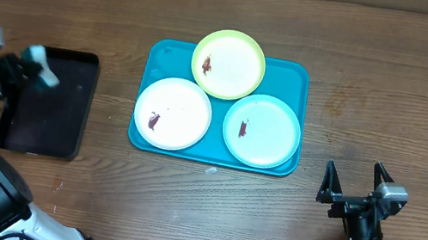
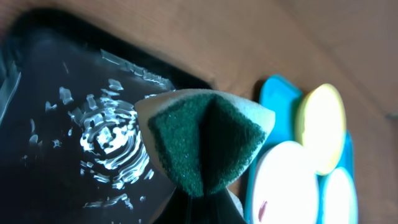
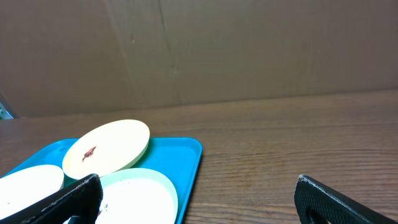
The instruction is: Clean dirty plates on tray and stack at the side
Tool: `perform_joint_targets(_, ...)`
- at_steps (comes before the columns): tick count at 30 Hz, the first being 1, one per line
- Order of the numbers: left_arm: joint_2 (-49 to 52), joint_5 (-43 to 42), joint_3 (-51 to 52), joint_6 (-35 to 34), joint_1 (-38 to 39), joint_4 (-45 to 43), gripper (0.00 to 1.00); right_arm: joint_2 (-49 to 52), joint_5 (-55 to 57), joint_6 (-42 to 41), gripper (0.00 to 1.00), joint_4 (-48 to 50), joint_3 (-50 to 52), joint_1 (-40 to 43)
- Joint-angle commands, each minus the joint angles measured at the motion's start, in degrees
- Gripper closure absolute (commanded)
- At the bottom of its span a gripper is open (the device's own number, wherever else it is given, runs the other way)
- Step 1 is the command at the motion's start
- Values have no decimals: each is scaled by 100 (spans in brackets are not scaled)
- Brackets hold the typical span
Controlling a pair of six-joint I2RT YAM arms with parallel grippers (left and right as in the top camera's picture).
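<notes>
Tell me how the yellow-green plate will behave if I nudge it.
The yellow-green plate sits tilted, seemingly propped on the tray rim, so a nudge may make it rock or slide. It looks like thin plastic: probably light and stiff.

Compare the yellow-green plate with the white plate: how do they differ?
The yellow-green plate has a yellow-green rim; the white plate is white all over. The yellow-green plate sticks out over the far rim of the teal tray and overlaps the white plate's edge; the white plate lies wholly inside the tray. Both are round and stained reddish-brown.
</notes>
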State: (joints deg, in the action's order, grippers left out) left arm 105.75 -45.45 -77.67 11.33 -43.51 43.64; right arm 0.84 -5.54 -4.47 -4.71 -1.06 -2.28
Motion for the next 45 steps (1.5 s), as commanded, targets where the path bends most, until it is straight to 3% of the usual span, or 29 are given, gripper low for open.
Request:
perform_joint_targets(1, -114, 168, 476, -70, 94, -380, 96, -68, 37, -20, 0, 31, 61, 22)
perform_joint_targets(5, -153, -52, 107, -568, 24, -345, 96, -68, 37, -20, 0, 28, 61, 22)
perform_joint_targets(11, -164, -1537, -1421, -632, -122, 267, 96, -68, 37, -22, 0, 28, 61, 22)
perform_joint_targets(16, -164, -1506, -2173, -833, -76, 575, 96, -68, 37, -20, 0, 28, 61, 22)
perform_joint_targets(19, -149, -675, -2105, -638, -28, 916, 96, -68, 37, -20, 0, 28, 61, 22)
perform_joint_targets(23, -136, 1102, -1405, -522, 186, 1005, 96, -68, 37, -22, 0, 28, 61, 22)
perform_joint_targets(26, -111, 1276, -516, -345, 315, 586, 96, -68, 37, -20, 0, 28, 61, 22)
perform_joint_targets(31, -109, 765, 153, -345, 343, -46, 96, -68, 37, -20, 0, 31, 61, 22)
perform_joint_targets(38, -162, -1095, -1464, -455, -63, 702, 96, -68, 37, -20, 0, 28, 61, 22)
perform_joint_targets(45, -164, -1215, -2618, -339, -201, 1381, 96, -68, 37, -20, 0, 28, 61, 22)
